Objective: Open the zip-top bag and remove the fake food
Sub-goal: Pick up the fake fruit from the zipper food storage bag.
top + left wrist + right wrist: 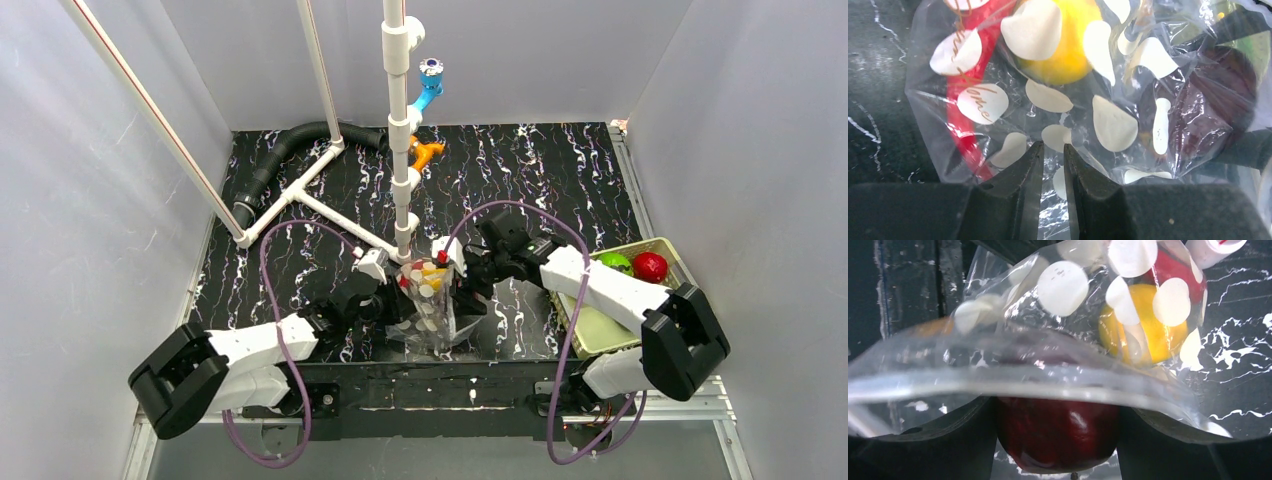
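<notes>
The zip-top bag, clear with whitish dots, stands between the two arms near the table's front edge. My left gripper is slightly open at its plastic; in the top view that left gripper sits at the bag's left side. Inside lie fake food pieces: a yellow one and a red one. My right gripper reaches through the bag's mouth, its rim across the fingers, and is shut on a dark red fruit. The right gripper is at the bag's right.
A pale mesh basket at the right holds a green fruit and a red fruit. A white pipe frame, a black hose, an orange fitting and a blue fitting stand behind the bag.
</notes>
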`<move>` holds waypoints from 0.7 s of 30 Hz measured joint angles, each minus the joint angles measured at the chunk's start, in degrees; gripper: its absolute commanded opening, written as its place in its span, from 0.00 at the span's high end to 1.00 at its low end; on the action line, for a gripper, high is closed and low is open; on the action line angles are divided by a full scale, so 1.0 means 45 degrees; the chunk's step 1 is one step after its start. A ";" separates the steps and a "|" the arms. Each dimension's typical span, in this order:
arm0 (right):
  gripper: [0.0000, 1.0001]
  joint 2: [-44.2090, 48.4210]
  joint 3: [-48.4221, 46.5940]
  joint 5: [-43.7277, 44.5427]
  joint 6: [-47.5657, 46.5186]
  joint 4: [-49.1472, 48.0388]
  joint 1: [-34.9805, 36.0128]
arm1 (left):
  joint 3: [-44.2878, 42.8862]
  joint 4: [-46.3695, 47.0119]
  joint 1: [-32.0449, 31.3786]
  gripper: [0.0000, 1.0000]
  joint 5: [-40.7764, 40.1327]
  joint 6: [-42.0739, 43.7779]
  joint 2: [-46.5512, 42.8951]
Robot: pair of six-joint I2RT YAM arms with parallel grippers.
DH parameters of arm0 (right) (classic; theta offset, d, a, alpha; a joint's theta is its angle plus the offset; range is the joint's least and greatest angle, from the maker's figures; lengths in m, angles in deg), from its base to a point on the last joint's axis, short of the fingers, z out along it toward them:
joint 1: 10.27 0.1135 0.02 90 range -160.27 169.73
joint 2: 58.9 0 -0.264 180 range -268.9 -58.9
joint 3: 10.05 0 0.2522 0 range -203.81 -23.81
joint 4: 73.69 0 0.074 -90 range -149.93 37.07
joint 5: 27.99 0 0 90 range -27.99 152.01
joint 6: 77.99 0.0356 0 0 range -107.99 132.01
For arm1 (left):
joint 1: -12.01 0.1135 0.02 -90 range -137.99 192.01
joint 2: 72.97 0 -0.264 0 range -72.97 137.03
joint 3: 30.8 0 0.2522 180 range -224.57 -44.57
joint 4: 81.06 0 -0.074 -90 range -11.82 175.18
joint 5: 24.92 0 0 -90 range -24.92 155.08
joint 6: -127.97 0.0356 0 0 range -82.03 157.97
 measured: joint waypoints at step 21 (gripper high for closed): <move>0.81 0.1341 -0.0636 -0.1462 -0.2579 0.3929 -0.1404 | 0.0068 -0.2866 0.0063 0.64 -0.1219 0.0466 -0.3138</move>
